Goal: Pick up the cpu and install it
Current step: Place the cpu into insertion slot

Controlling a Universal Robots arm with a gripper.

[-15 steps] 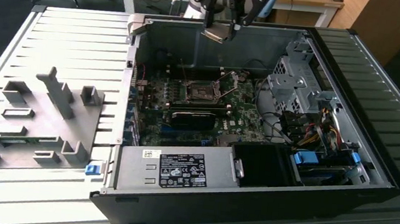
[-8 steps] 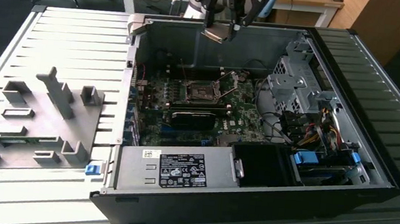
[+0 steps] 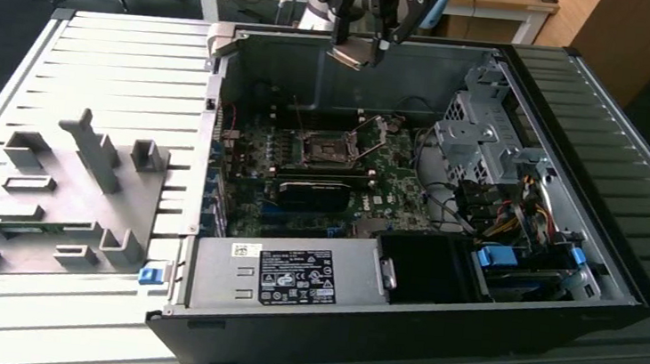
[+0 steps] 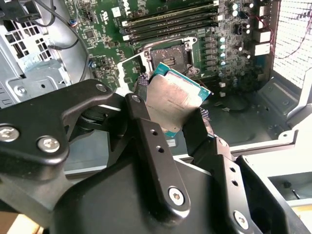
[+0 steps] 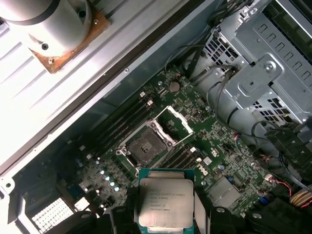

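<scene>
The cpu [image 5: 165, 201] is a flat square chip with a silvery metal top and a thin green rim. My gripper [image 4: 170, 114] is shut on the cpu [image 4: 175, 100], its black fingers [image 4: 141, 117] clamping two opposite edges. In the exterior view the gripper [image 3: 355, 55] hangs with the cpu [image 3: 350, 56] over the inside of the open computer case [image 3: 603, 262]. The dark square socket [image 3: 328, 151] on the green motherboard lies below, its frame lifted open. In the first wrist view the socket [image 5: 146, 145] shows beyond the held chip, apart from it.
A grey fixture plate [image 3: 61, 201] with upright plastic blocks lies on the slatted table at the exterior view's left. Inside the case are a drive cage [image 3: 479, 130], bundled cables [image 3: 514, 209], a black fan shroud [image 3: 430, 268] and the power supply [image 3: 280, 276].
</scene>
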